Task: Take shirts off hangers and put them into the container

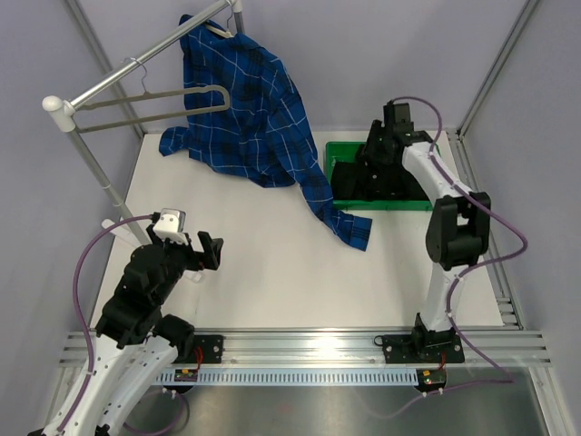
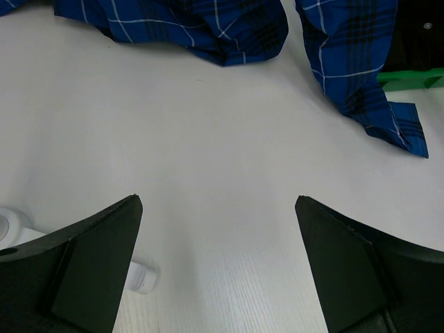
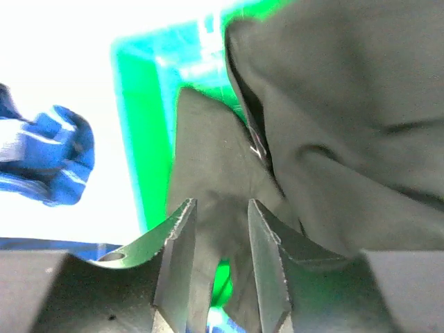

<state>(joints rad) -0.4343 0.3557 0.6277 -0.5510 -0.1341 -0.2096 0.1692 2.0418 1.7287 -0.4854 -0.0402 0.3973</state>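
The dark blue plaid shirt [image 1: 245,109] hangs from a hanger [image 1: 218,30] at the far end of the rail, its sleeve [image 2: 347,55] trailing onto the table beside the container. An empty grey-beige hanger [image 1: 154,102] hangs on the rail nearer its white cap. The black shirt [image 1: 359,182] lies crumpled in the green container [image 1: 338,150]. My right gripper [image 1: 377,168] is above the container; its jaws [image 3: 220,202] stand partly apart just over a fold of the black shirt [image 3: 333,104]. My left gripper [image 1: 204,252] hovers wide open over bare table [image 2: 218,201].
The silver rail [image 1: 136,73] with its white end cap [image 1: 54,104] runs diagonally across the back left on a slanted post. A small white piece [image 2: 142,277] lies on the table under my left gripper. The container's rim [image 2: 409,78] shows at the far right.
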